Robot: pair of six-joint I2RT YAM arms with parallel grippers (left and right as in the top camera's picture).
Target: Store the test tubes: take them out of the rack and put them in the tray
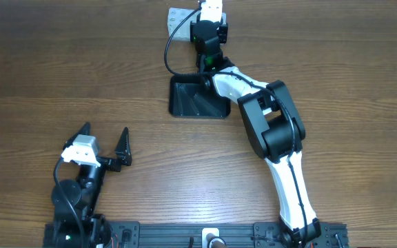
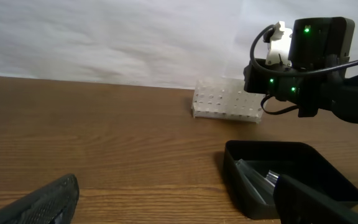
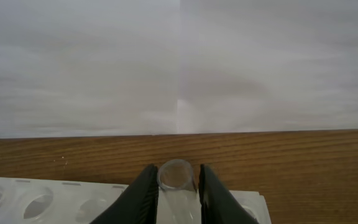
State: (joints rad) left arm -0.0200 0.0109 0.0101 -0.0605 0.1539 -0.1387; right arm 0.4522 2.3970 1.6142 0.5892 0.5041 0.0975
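Wood-grain table [image 1: 60, 69] with a plain pale wall [image 3: 179, 62] behind it, that was pretty much the whole setting.

Starting at the business end, the right gripper [image 3: 178, 190] had its two black fingers [image 3: 143, 190] closed snug on a clear test tube [image 3: 177, 177]. One finger sat on each side, and the tube's round open mouth poked up between them. The tube stood upright over one end of the white rack [image 3: 36, 202] (we couldn't tell whether its bottom sat in a hole or hung clear of it, since the fingers hid that part). A row of round holes ran off along the rack's top beside it.

From above, we followed the right arm from its base at the near edge. It ran up past the right side of the tray to the far edge of the table, where the rack lay.

The black tray [image 1: 198, 100] sat just on the near side of the rack, close to it but not touching. In the left wrist view we spotted something clear and tube-shaped lying on the tray's floor. We couldn't make out how many there were.

The left gripper [image 1: 105, 141] was well apart from all that, down at the near left part of the table. Its fingers were spread wide over bare wood, and it was pointed across toward the tray and the rack.
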